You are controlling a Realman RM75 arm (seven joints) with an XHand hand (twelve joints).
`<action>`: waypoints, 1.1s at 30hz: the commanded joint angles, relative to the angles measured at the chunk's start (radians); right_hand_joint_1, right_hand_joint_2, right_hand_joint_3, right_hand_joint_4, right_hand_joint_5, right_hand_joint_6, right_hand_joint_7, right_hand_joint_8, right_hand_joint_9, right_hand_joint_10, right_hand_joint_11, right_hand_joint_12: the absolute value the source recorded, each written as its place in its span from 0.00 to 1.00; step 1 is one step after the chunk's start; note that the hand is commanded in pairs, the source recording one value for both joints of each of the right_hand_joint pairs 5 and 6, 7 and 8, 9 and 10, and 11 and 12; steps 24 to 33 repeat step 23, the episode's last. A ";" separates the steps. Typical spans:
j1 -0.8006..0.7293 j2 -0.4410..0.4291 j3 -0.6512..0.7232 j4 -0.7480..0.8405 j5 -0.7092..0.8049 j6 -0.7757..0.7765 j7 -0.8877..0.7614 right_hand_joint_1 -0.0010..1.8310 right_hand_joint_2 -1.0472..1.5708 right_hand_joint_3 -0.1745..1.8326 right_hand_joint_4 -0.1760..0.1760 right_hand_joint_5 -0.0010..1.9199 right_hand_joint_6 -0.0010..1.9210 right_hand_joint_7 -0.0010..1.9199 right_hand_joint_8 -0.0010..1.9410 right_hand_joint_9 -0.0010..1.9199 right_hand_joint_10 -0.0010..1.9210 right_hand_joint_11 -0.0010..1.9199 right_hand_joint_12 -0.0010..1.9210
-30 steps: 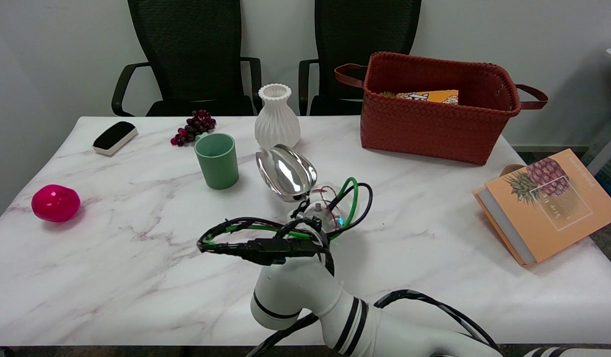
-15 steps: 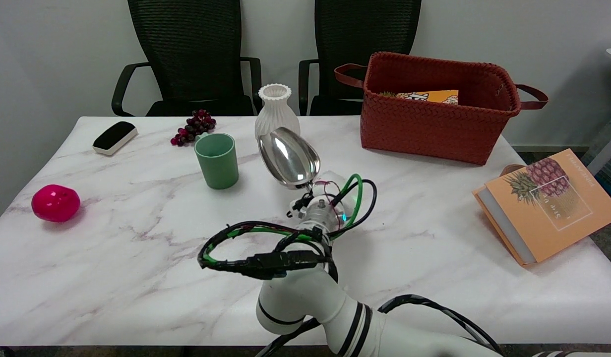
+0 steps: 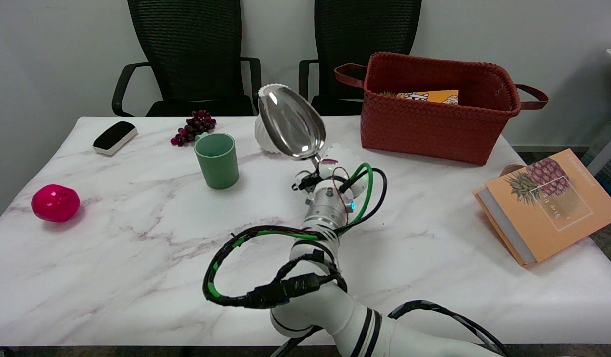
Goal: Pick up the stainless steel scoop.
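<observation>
The scoop [image 3: 291, 122] is off the counter [image 3: 112, 238], held up in the air in front of the vase [image 3: 264, 135], its bowl tilted toward the camera. The right hand [image 3: 335, 166] sits just below the bowl, where the handle should be; its fingers are mostly hidden behind wrist and cables, yet they evidently grip the handle. The pick-up looks essentially done. What may remain is holding it steady, clear of the vase and the cup [image 3: 216, 159] to the vase's left.

bright, even light | soft shadows | sharp focus | scoop [image 3: 291, 124] glare
</observation>
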 commanded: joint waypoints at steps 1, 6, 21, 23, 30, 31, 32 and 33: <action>-0.031 0.119 0.009 0.026 -0.295 -0.110 0.274 0.48 0.82 0.30 0.50 1.00 1.00 1.00 0.99 0.90 0.90 1.00 1.00; -0.022 0.186 0.016 0.042 -0.356 -0.133 0.381 0.48 0.82 0.30 0.50 1.00 1.00 1.00 0.99 0.90 0.90 1.00 1.00; 0.037 0.431 0.121 0.045 -0.419 -0.271 0.858 0.47 0.81 0.32 0.50 1.00 1.00 1.00 0.99 0.92 0.91 1.00 1.00; 0.046 0.468 0.138 0.047 -0.419 -0.296 0.913 0.47 0.81 0.33 0.50 1.00 1.00 1.00 0.99 0.92 0.92 1.00 1.00; 0.046 0.468 0.138 0.047 -0.419 -0.296 0.913 0.47 0.81 0.33 0.50 1.00 1.00 1.00 0.99 0.92 0.92 1.00 1.00; 0.046 0.468 0.138 0.047 -0.419 -0.296 0.913 0.47 0.81 0.33 0.50 1.00 1.00 1.00 0.99 0.92 0.92 1.00 1.00; 0.046 0.468 0.138 0.047 -0.419 -0.296 0.913 0.47 0.81 0.33 0.50 1.00 1.00 1.00 0.99 0.92 0.92 1.00 1.00; 0.046 0.468 0.138 0.047 -0.419 -0.296 0.913 0.47 0.81 0.33 0.50 1.00 1.00 1.00 0.99 0.92 0.92 1.00 1.00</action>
